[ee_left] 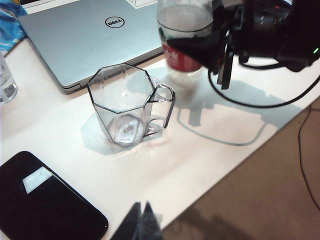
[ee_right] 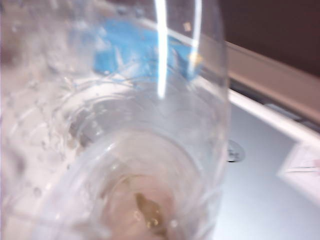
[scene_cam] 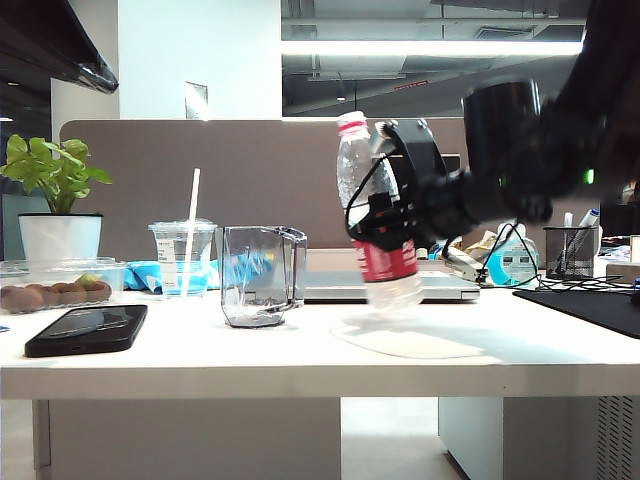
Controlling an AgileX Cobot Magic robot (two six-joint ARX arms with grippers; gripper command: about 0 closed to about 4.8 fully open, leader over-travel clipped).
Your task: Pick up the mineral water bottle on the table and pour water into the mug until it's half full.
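The mineral water bottle (scene_cam: 358,165) is clear with a pink-red neck ring and a red label, and it shows blurred and slightly tilted just above the white table (scene_cam: 300,370). My right gripper (scene_cam: 388,215) is shut on it at the label, seen also in the left wrist view (ee_left: 202,47). The right wrist view is filled by the bottle (ee_right: 125,125) up close, hiding the fingers. The clear angular mug (scene_cam: 260,275) stands empty to the bottle's left, handle toward it (ee_left: 127,107). My left gripper (ee_left: 143,220) is shut with nothing in it, high up at the far left, well away from the mug.
A silver laptop (ee_left: 85,35) lies shut behind the mug and bottle. A black phone (scene_cam: 88,328) rests near the front left. A plastic cup with a straw (scene_cam: 183,255), a food container (scene_cam: 55,285) and a potted plant (scene_cam: 58,200) stand far left. A black mat (scene_cam: 590,305) lies right.
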